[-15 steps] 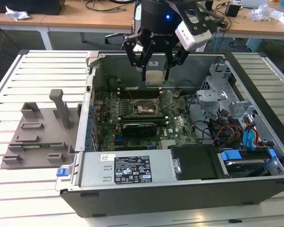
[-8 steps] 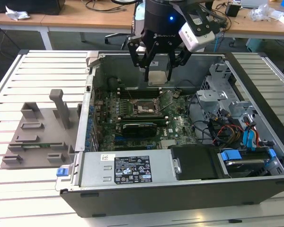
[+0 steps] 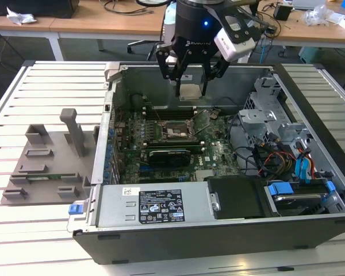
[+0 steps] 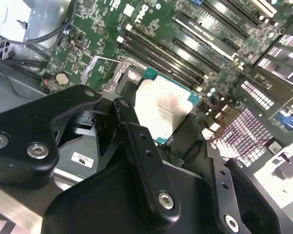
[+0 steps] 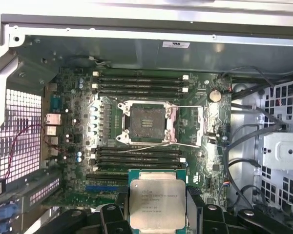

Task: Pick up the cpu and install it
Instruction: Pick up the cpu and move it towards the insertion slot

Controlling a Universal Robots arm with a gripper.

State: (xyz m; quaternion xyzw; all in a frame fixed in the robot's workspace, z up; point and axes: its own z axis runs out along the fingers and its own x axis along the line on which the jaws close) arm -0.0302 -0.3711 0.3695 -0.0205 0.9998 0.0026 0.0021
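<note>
Socket [image 5: 146,123] apparently unobstructed from above

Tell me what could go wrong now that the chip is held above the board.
The silver-topped square cpu is gripped only at its edges by the jaws, so it could slip and fall onto the green motherboard. If it is lowered misaligned into the open black socket, it might bend contacts.

cpu [image 4: 163,105] partly hidden behind hand [image 4: 155,124]; arm [image 3: 198,20] cut off by exterior view's edge
</note>
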